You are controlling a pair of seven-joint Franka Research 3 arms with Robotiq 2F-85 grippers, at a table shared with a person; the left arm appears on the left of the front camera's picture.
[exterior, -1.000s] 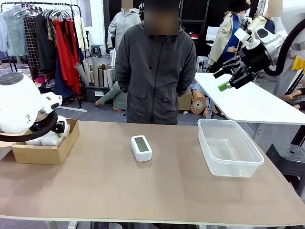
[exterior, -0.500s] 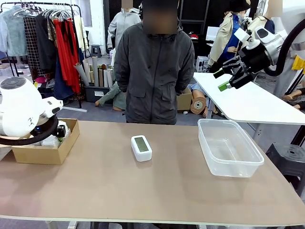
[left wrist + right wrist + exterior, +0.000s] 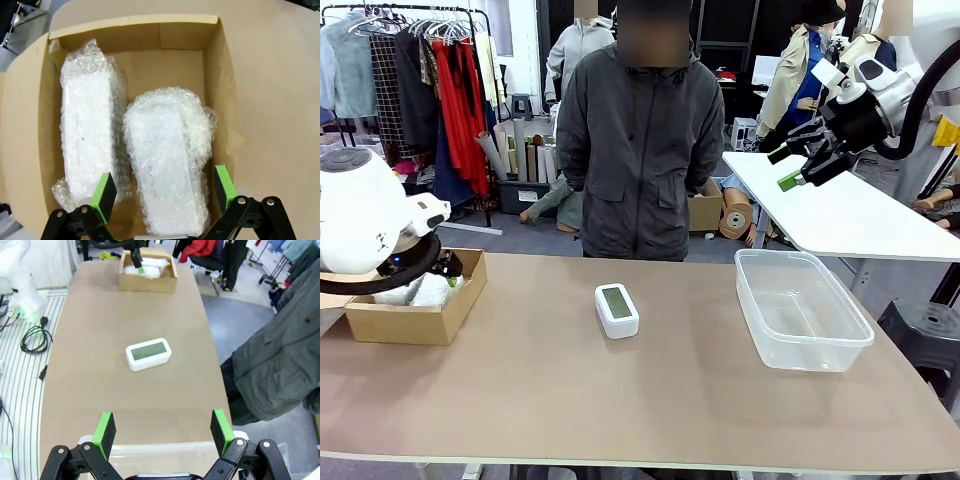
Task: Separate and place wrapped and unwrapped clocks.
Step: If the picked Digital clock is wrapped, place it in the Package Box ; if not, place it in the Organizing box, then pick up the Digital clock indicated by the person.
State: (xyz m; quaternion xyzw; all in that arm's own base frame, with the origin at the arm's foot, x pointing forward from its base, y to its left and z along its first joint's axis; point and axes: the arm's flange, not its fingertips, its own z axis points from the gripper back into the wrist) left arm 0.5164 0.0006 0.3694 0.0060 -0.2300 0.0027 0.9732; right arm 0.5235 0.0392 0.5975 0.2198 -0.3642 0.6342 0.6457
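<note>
The box (image 3: 221, 95) held a left bundle (image 3: 87, 115) and a right bundle (image 3: 165, 160), my left gripper (image 3: 163, 187) spread astride the latter. My right gripper (image 3: 783, 168) hung open, upper right.

Even, diffuse light from above; the worktop (image 3: 620, 400) carries only faint, soft-edged shadows. Front view sharp throughout. Both wrist views bend straight lines toward their edges. In the left wrist view the wrapped clocks (image 3: 167, 165) read bright, nearly washed out; the cardboard box (image 3: 220, 90) walls shade its floor slightly.
</note>
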